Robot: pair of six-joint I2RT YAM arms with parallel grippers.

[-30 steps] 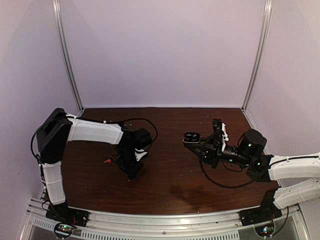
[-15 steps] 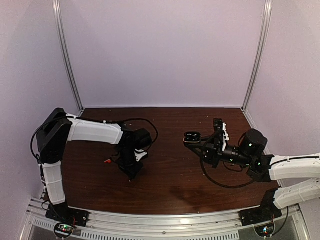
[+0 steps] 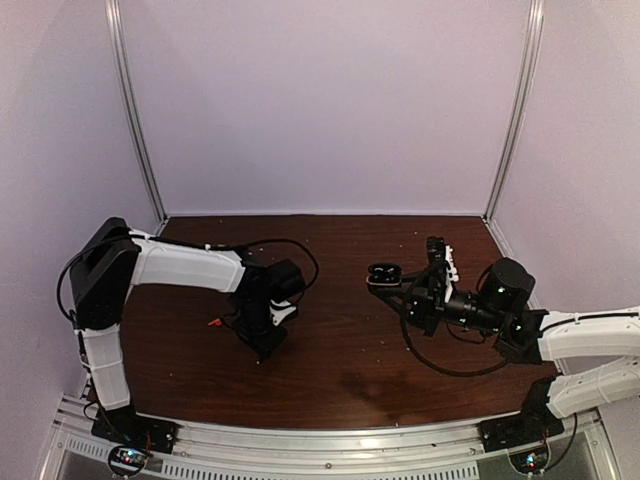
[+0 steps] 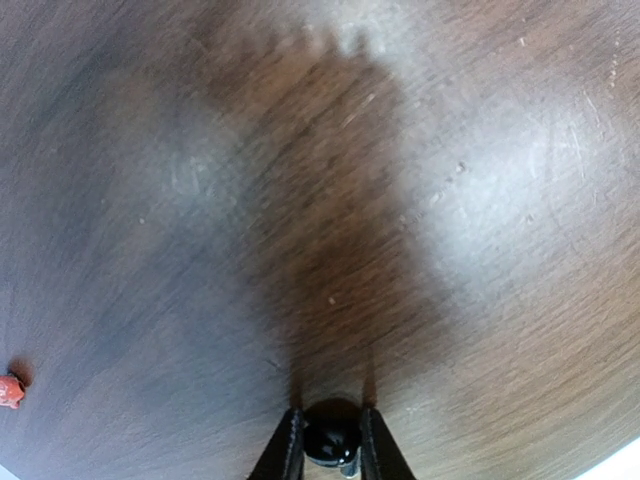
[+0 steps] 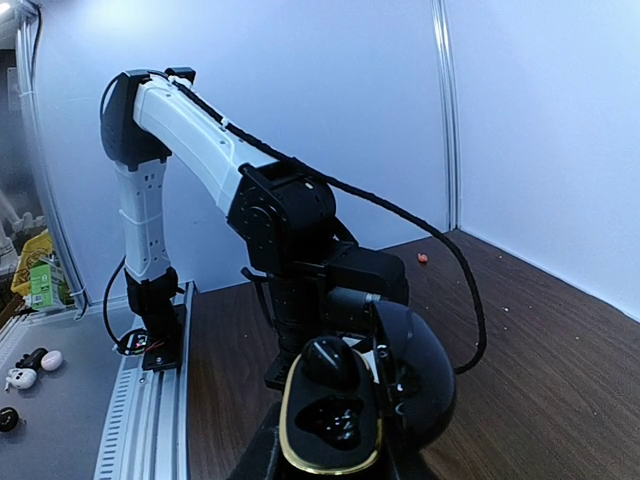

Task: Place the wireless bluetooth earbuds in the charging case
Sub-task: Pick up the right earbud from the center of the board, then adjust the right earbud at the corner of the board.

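In the left wrist view my left gripper (image 4: 333,445) points down at the table, its two fingers pressed against the sides of a tiny glossy black earbud (image 4: 332,432). From above, this gripper (image 3: 262,345) stands left of centre. A tiny bright red object (image 4: 10,390) lies loose on the wood to its left (image 3: 214,322). My right gripper (image 5: 335,465) is shut on the open charging case (image 5: 425,385), held above the table at centre right (image 3: 383,275). Its lid stands hinged at the back. One socket holds a rounded black piece (image 5: 335,360); the lower socket (image 5: 335,422) is empty.
A black cable (image 3: 440,368) loops above the dark wooden table (image 3: 340,390) under the right arm. White walls with metal corner posts (image 3: 135,120) close off three sides. A metal rail (image 3: 330,440) runs along the near edge. The left arm's cable (image 5: 440,240) hangs between the arms.
The left gripper's jaws have narrowed onto the black earbud and the left wrist has shifted slightly. The right arm and case have not moved.
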